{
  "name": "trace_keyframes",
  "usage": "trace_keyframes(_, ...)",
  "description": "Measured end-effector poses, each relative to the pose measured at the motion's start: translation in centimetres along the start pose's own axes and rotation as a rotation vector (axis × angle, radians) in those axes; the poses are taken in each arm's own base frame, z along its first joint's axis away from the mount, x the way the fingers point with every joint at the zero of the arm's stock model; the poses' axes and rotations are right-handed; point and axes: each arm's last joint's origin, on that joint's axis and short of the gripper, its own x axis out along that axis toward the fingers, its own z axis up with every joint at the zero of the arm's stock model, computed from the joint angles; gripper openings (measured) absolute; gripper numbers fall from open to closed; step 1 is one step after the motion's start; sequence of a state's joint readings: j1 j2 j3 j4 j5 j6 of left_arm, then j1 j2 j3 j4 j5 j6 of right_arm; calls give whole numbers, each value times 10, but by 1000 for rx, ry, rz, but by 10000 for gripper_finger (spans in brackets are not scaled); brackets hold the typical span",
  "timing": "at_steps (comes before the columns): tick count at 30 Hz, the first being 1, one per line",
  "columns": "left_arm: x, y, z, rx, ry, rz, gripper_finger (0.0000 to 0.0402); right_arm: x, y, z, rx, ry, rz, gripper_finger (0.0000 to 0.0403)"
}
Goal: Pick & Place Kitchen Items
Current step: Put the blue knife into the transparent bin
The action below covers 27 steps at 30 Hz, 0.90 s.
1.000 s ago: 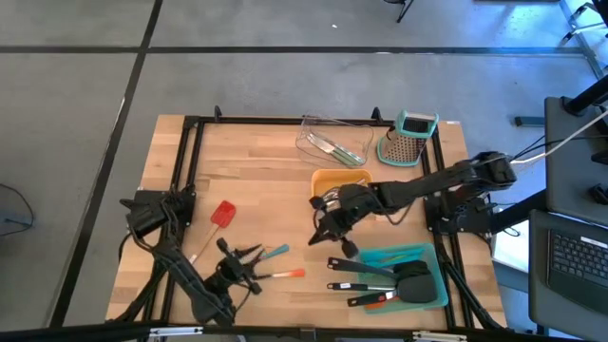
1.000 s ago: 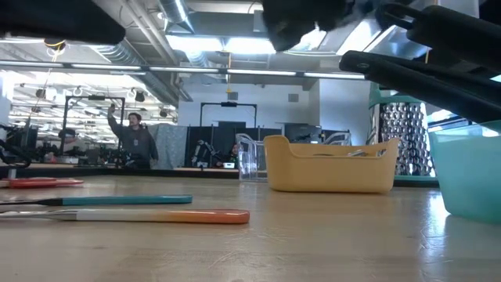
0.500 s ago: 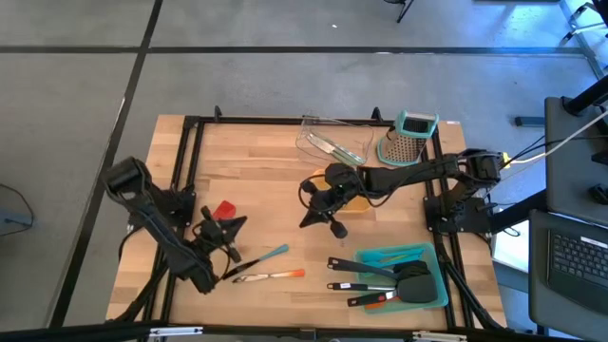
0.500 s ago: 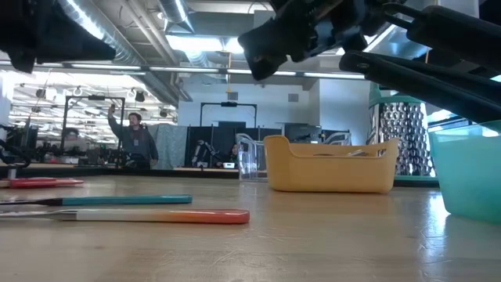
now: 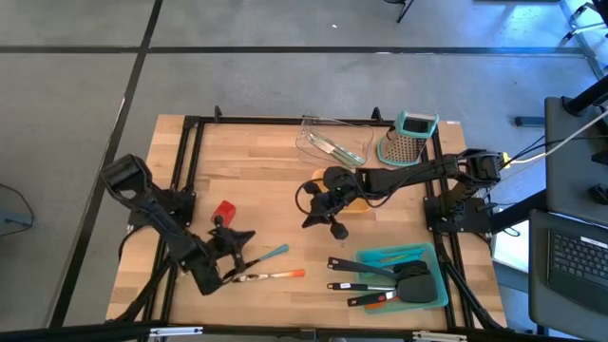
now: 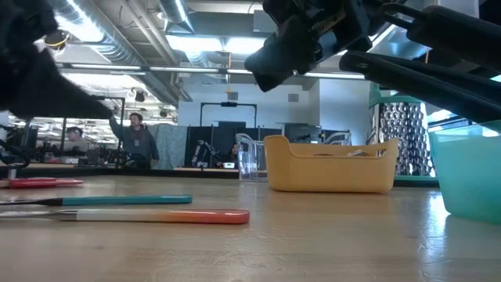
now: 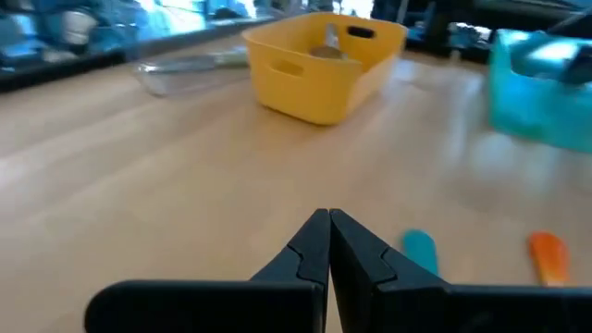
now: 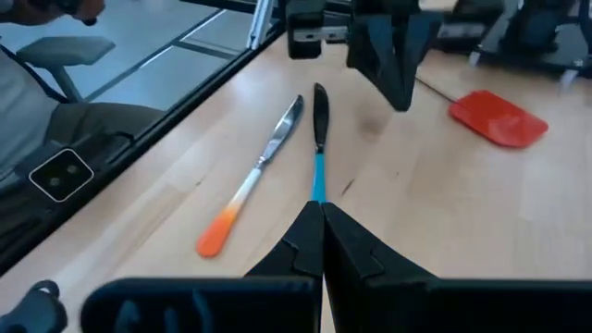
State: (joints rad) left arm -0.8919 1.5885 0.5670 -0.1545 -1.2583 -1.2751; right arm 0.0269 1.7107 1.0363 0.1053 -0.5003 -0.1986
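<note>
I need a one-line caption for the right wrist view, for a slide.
Shut right gripper above the wooden table, facing a teal-handled utensil, an orange-handled knife and a red spatula.

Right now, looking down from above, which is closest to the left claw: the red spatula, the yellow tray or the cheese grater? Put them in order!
From the left claw:
1. Red spatula, just beyond it on the left side.
2. Yellow tray, mid-table, partly under the right arm.
3. Cheese grater, far right corner.
</note>
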Motion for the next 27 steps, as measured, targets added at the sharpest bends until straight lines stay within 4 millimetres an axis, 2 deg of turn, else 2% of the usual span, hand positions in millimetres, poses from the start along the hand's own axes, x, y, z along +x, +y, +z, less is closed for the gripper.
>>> trace_keyframes(4, -1, 10, -11, -51, -12, -93, 1, 0, 0, 2, -10, -17, -3, 2)
trace_keyframes(7, 5, 17, -11, -83, 1, -182, 1, 0, -1, 3, -18, -31, -7, 2)
trace_keyframes(14, 28, 20, 24, -28, -113, -490, 1, 0, -1, 5, -48, -50, -12, 2)
trace_keyframes(17, 38, 17, 31, 18, -107, -569, 1, 0, -1, 5, -54, -49, -13, 2)
trace_keyframes(19, 45, 13, 30, 30, -44, -590, 1, 0, -1, 5, -53, -48, -12, 2)
trace_keyframes(22, 60, 3, 28, 38, 144, -602, 4, 0, -1, 4, -47, -36, -10, 2)
trace_keyframes(27, 71, -18, 34, 133, 464, -481, 18, 0, 0, 1, -34, -12, -4, 2)
